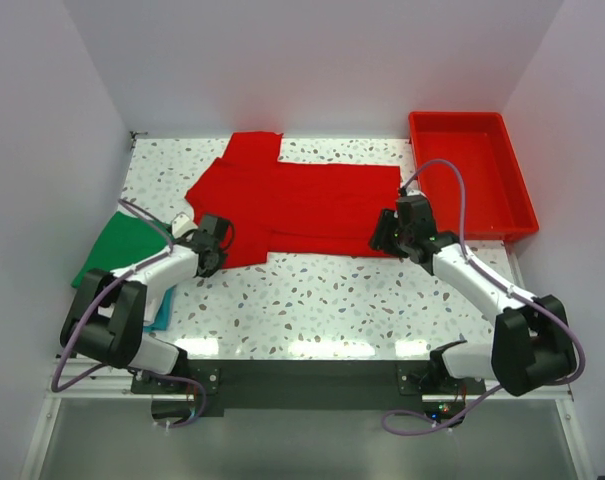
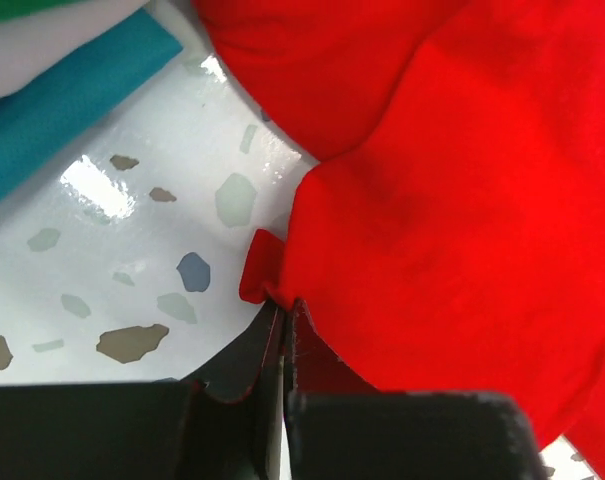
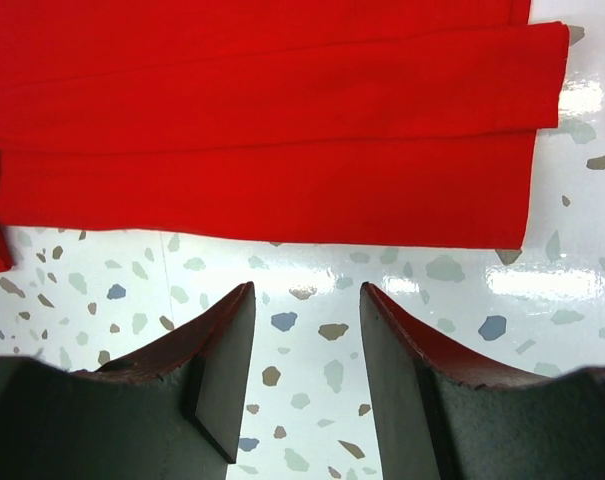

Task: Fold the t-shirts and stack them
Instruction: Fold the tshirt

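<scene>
**Inspector:** Condition of the surface and enclosure?

**Assistant:** The tabletop (image 1: 312,300) is glossy white, flecked with grey, brown and blue chips. Bright glare patches sit along its near edge. Plain white walls (image 1: 312,60) close it in at the back and on both sides. A dark mounting rail (image 1: 302,375) runs along the front and carries both arm bases.

**Inspector:** Location of the garments?

**Assistant:** The red t-shirt (image 1: 302,205) lies flat across the back half of the tabletop, with one sleeve pointing toward the rear wall. Its long near side is a straight folded edge. The green t-shirt (image 1: 117,245) sits at the left edge, with the teal t-shirt (image 2: 72,90) lying under it. A red tray (image 1: 472,175) occupies the back right corner, near the red shirt's right end.

**Inspector:** Pincers?

**Assistant:** The left pincer (image 2: 282,300) is closed at the red shirt's near-left edge, with a small tuck of red cloth nipped between its fingers. The right pincer (image 3: 307,330) stands with its jaws apart and holds nothing. It is over bare tabletop, just short of the shirt's near hem at the right end.
</scene>
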Action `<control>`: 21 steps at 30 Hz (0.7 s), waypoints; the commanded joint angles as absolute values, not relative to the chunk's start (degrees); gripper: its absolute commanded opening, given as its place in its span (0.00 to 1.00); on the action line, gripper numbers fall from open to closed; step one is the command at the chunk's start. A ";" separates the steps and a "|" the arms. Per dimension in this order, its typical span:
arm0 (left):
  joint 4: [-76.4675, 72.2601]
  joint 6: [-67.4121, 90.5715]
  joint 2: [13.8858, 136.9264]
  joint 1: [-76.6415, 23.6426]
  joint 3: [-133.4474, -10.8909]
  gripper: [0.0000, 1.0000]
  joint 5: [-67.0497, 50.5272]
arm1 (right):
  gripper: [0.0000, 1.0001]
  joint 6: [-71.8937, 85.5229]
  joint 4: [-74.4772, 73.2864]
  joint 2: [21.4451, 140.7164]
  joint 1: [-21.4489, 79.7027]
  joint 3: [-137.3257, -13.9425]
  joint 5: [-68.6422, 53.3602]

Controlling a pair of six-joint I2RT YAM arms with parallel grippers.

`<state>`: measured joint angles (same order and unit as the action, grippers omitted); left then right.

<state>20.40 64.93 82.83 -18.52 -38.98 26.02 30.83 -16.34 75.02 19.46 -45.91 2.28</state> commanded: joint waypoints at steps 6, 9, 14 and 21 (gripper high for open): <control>20.83 58.99 77.52 -18.72 -47.28 0.00 26.98 | 0.49 29.62 -16.78 71.28 19.60 -47.55 4.30; 20.13 57.05 77.87 -18.63 -51.23 0.00 26.89 | 0.49 29.53 -17.14 71.98 19.51 -48.78 4.48; 19.25 55.81 84.18 -16.61 -59.39 0.00 23.47 | 0.49 29.36 -17.58 73.65 19.51 -51.24 4.31; 13.63 54.50 94.29 -13.27 -68.98 0.00 16.89 | 0.48 29.00 -18.63 76.81 19.51 -55.28 4.83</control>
